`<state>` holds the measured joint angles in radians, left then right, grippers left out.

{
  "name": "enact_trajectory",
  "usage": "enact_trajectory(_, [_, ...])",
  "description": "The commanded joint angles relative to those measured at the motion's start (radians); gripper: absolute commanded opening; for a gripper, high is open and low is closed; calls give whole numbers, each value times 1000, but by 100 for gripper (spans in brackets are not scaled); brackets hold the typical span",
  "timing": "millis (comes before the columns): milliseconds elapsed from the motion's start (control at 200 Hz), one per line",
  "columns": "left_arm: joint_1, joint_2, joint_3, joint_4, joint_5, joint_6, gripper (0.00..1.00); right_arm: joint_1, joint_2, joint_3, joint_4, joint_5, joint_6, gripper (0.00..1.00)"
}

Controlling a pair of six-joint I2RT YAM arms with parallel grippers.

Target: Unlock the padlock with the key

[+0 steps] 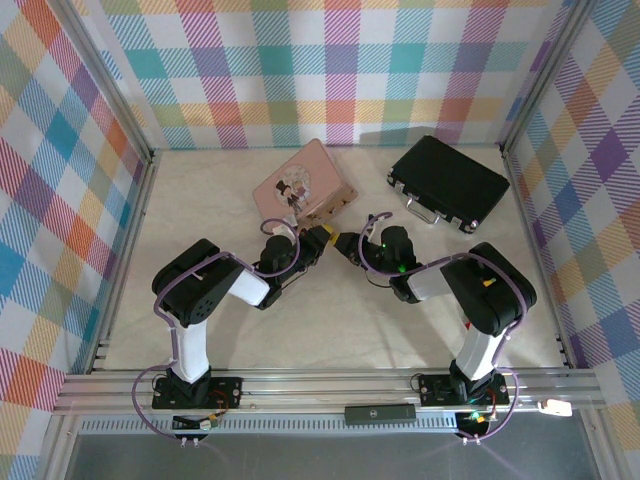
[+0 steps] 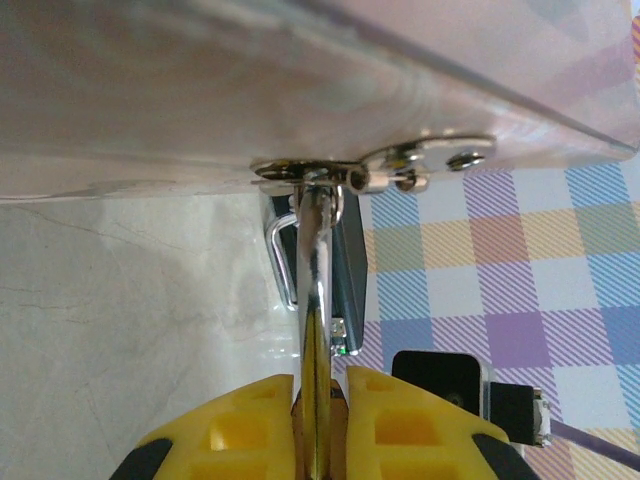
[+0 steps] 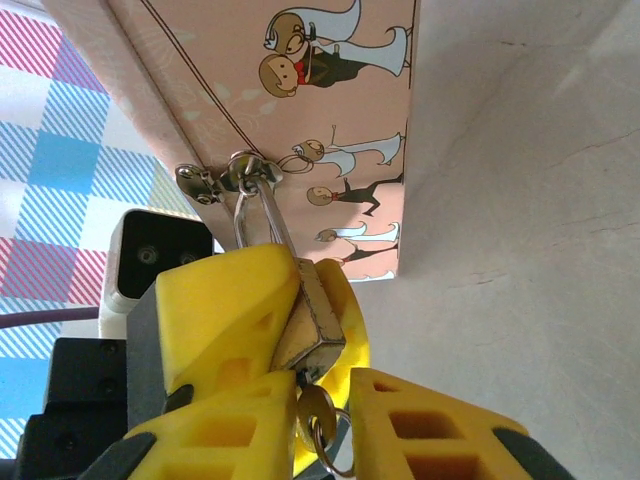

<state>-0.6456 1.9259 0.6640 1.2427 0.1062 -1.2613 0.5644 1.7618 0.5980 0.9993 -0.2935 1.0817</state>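
Pale marbled counter (image 1: 330, 320), plaid walls on three sides. Black case (image 1: 448, 182) lies flat at 1 o'clock from centre, well apart from the rest. Pink box (image 1: 300, 180), printed with cartoon bride-and-groom figures, lies at 11 o'clock, one corner toward the arms. Both arms reach in to that near corner and meet tip to tip just off the box edge. Left pincer (image 1: 322, 236): yellow fingers (image 2: 250, 425) closed flat on the padlock (image 3: 312, 325), gripping its body from both sides. The padlock hangs off the box's silvery clasp (image 2: 430, 160), its thin shackle (image 3: 278, 222) threaded through the clasp loop, its body pointing away from the box toward 5 o'clock in the right wrist view. Right pincer (image 1: 350, 245) comes in from 3 o'clock, fingers (image 3: 430, 435) drawn to a narrow gap. The key (image 3: 316, 418) sits in that gap with its small ring, touching the padlock's bottom end. The right fingers are still closing, not yet clamping it.
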Motion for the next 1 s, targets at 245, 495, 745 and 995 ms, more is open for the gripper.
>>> enact_trajectory(245, [-19, 39, -10, 64, 21, -58, 0, 6, 45, 10, 153, -27, 137, 1])
enact_trajectory(495, [-18, 82, -8, 97, 30, 21, 0, -25, -1, 36, 173, -71, 512, 0])
enact_trajectory(745, [-58, 154, 25, 119, -7, 119, 0, 22, 65, 158, 408, 106, 1298, 0])
enact_trajectory(995, [-77, 206, 83, 121, -59, 134, 0, 59, 51, 252, 408, 299, 1389, 0])
